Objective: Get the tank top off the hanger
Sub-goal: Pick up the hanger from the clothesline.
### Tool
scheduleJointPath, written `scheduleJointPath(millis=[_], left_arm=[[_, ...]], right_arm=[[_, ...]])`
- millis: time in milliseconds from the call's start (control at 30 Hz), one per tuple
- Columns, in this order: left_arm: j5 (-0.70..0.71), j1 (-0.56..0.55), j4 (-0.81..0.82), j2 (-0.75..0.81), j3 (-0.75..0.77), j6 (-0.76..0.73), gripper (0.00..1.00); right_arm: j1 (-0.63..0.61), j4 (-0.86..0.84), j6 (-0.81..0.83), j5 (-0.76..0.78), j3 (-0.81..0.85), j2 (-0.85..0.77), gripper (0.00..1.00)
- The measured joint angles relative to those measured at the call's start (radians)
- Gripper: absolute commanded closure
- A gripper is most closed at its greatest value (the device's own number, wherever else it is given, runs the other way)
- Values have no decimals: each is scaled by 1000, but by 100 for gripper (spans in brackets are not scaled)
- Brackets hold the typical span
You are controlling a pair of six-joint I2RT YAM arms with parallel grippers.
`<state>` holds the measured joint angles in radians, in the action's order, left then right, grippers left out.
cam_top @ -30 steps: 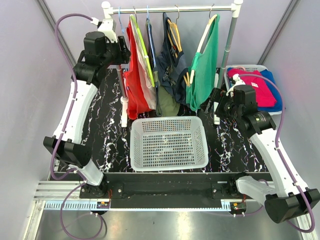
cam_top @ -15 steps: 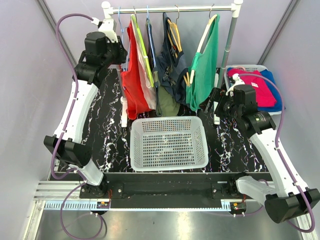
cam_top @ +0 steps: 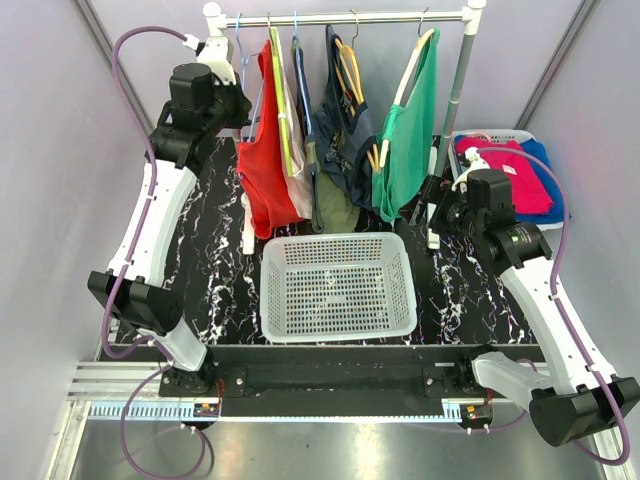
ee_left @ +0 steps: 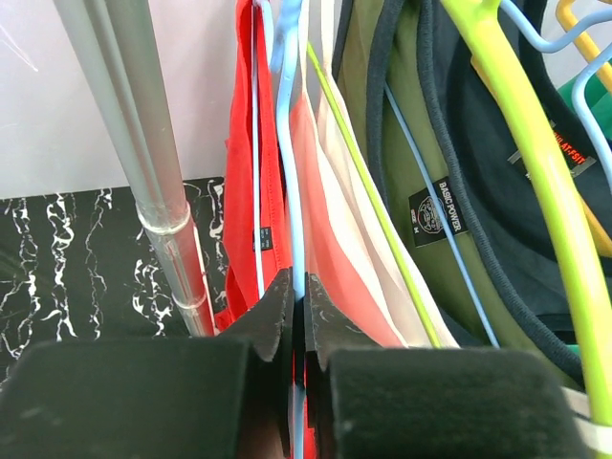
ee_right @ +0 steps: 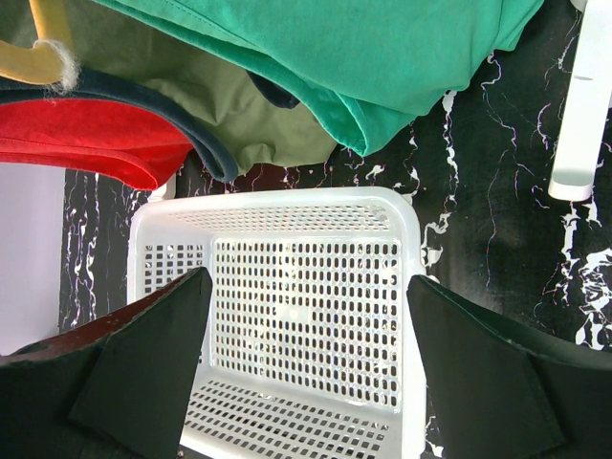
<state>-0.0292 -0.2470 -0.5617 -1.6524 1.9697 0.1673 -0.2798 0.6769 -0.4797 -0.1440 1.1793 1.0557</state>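
Observation:
A red tank top (cam_top: 262, 170) hangs at the left end of the rail on a light blue wire hanger (cam_top: 243, 62). My left gripper (cam_top: 240, 106) is up beside it, shut on the hanger's blue wire. In the left wrist view the jaws (ee_left: 298, 296) pinch that blue wire (ee_left: 287, 143), with the red tank top (ee_left: 239, 172) draped mostly to the left of it. My right gripper (cam_top: 437, 196) hangs low at the right of the rack, open. In the right wrist view it (ee_right: 306, 287) holds nothing and looks down onto the white basket (ee_right: 306, 316).
A white basket (cam_top: 338, 285) sits mid-table under the rail (cam_top: 350, 17). Olive, navy and green garments (cam_top: 410, 140) hang to the right on other hangers. The rack's left post (ee_left: 153, 172) stands close to my left fingers. A bin of red and blue clothes (cam_top: 520, 170) is at the far right.
My left gripper has closed onto the blue hanger wire. The red tank top's lower part has swung slightly left. The right arm has stayed put.

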Motion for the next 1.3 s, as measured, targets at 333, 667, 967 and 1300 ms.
scheduleJointPath(millis=[333, 667, 967, 1300], left_arm=[[26, 0, -13, 24, 22, -25, 100], [-1, -7, -52, 210, 21, -30, 100], [-28, -14, -159, 407, -93, -64, 100], [-106, -34, -386, 448, -45, -140, 100]], right_arm=[[0, -2, -8, -6, -10, -14, 10], [0, -3, -16, -8, -23, -36, 11], [0, 7, -16, -8, 1, -45, 12], [0, 11, -17, -8, 41, -70, 11]])
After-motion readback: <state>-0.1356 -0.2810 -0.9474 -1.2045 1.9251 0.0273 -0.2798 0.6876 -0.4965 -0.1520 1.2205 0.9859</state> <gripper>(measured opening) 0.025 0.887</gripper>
